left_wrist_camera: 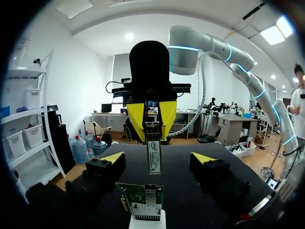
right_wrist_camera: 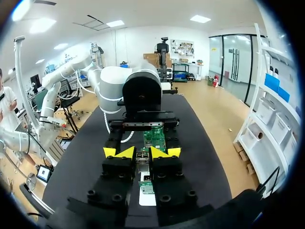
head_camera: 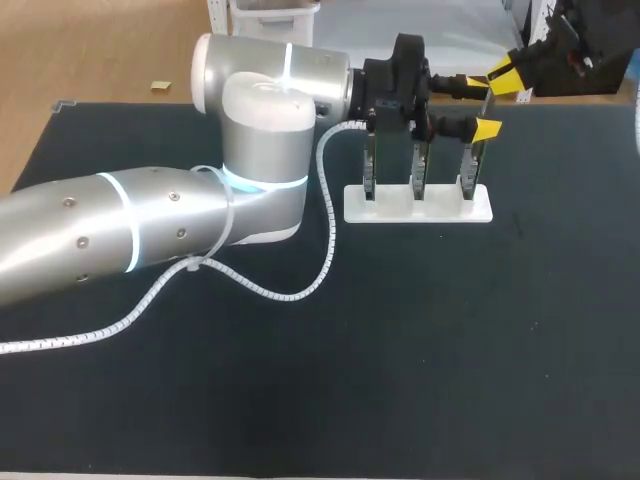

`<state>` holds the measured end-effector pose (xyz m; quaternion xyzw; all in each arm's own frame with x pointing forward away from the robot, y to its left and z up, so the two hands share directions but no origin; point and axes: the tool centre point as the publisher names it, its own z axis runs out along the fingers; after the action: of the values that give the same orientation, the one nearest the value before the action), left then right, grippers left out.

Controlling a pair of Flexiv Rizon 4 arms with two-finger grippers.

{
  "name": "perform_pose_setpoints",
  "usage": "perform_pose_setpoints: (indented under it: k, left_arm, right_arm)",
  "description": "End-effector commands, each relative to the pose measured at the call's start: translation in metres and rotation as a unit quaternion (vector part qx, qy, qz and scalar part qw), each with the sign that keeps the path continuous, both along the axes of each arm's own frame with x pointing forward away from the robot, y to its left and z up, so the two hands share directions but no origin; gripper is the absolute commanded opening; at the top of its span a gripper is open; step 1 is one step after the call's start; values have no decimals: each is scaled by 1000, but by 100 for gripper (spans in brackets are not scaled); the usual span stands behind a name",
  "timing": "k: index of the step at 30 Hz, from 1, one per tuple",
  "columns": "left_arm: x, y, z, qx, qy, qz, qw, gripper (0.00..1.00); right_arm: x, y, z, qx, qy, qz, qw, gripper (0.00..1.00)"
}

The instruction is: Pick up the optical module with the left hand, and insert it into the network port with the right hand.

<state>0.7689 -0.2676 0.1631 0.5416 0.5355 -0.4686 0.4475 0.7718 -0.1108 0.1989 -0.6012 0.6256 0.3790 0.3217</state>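
The optical module is a slim metal bar with a label. It hangs between the yellow tips of my right gripper, which is shut on it and faces my left wrist camera. My left gripper stands open on either side of the module, its fingertips well clear of it. From the right wrist, my right gripper pinches the module just above a green network card. In the head view both grippers meet at the far right end of the white card stand, with my left gripper open.
The white stand holds three upright network cards at the back of the black table. My left arm lies across the table's left half, trailing a white coiled cable. A card's port end sits right under the module.
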Motion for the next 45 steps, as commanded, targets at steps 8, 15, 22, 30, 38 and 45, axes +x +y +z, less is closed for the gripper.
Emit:
perform_pose_setpoints:
  k: [8, 15, 22, 30, 38, 45]
  left_arm:
    - [-7, 13, 2, 46, 2, -9, 999, 100]
    - [-8, 24, -5, 108, -9, -11, 994, 100]
    - [-5, 28, -10, 136, -7, -17, 991, 100]
    - [-4, 28, -18, 156, 0, -25, 987, 100]
    - [-9, 25, -27, 182, -1, -36, 983, 100]
    - [-11, 29, -33, 190, 10, -31, 981, 100]
  right_arm:
    - [0, 0, 0, -1, 0, 0, 1000, 0]
    - [0, 0, 0, -2, 0, -1, 1000, 0]
    - [0, 0, 0, -1, 1, -1, 1000, 0]
    - [2, 0, -1, -1, 2, -3, 1000, 0]
    - [3, -1, -1, 0, 2, -7, 1000, 0]
    - [5, -2, -2, 0, 3, -9, 1000, 0]
